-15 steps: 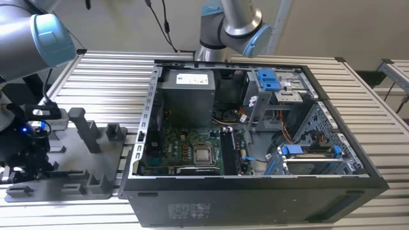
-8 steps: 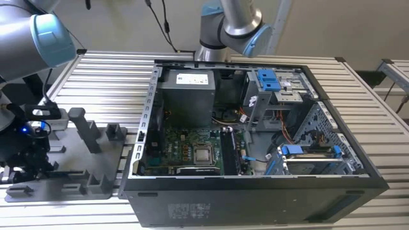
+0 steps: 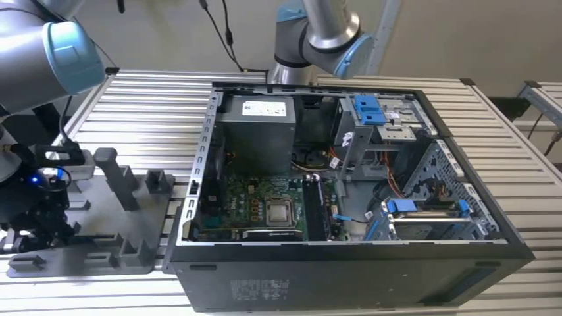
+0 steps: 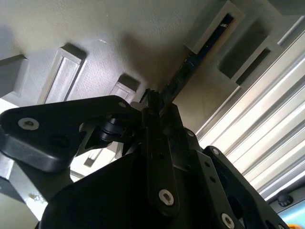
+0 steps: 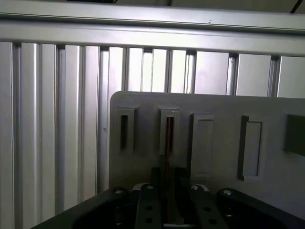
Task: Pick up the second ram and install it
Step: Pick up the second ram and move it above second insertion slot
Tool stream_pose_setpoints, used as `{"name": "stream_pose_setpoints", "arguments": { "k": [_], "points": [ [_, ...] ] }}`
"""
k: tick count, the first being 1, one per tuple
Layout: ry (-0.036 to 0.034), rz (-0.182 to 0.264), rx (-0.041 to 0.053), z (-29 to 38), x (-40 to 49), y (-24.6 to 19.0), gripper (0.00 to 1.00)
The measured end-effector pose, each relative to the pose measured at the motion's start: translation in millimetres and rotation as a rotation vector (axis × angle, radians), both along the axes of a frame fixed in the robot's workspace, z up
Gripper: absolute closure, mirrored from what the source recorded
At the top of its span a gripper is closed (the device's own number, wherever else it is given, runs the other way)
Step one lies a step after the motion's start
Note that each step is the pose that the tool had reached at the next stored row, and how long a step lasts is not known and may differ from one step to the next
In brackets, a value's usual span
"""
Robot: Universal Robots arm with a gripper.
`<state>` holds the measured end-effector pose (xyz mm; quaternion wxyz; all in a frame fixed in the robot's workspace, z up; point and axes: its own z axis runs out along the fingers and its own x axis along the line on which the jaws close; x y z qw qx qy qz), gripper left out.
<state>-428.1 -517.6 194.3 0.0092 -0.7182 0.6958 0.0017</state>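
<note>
The second ram (image 5: pixel 168 136) stands edge-on as a thin dark strip in a slot of the grey holder (image 5: pixel 214 109). In the second wrist view the ram (image 4: pixel 190 59) runs slantwise from a holder slot down into the fingers. My gripper (image 5: pixel 168 179) sits over it with one finger on each side, part open around the strip, which is still seated in the slot. In the exterior view my gripper (image 3: pixel 39 227) is low over the grey holder (image 3: pixel 131 230), at that view's left, beside the open computer case (image 3: pixel 351 171).
Inside the case lie the motherboard (image 3: pixel 263 204) with its CPU socket (image 3: pixel 281 212), and a dark memory stick (image 3: pixel 312 207) stands beside it. Blue drive clips (image 3: pixel 369 108) sit at the back. A second arm (image 3: pixel 320 39) stands behind the case on the slatted metal table (image 3: pixel 149 112).
</note>
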Motion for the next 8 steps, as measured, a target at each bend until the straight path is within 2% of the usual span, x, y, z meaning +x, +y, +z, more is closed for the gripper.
{"name": "stream_pose_setpoints", "arguments": {
  "k": [3,4,5,8],
  "points": [
    [0.0,0.0,0.0,-0.1,0.0,0.0,0.73],
    [0.0,0.0,0.0,-0.2,0.0,0.0,0.75],
    [0.0,0.0,0.0,-0.2,0.0,0.0,0.83],
    [0.0,0.0,0.0,-0.3,0.0,0.0,0.83]
  ]
}}
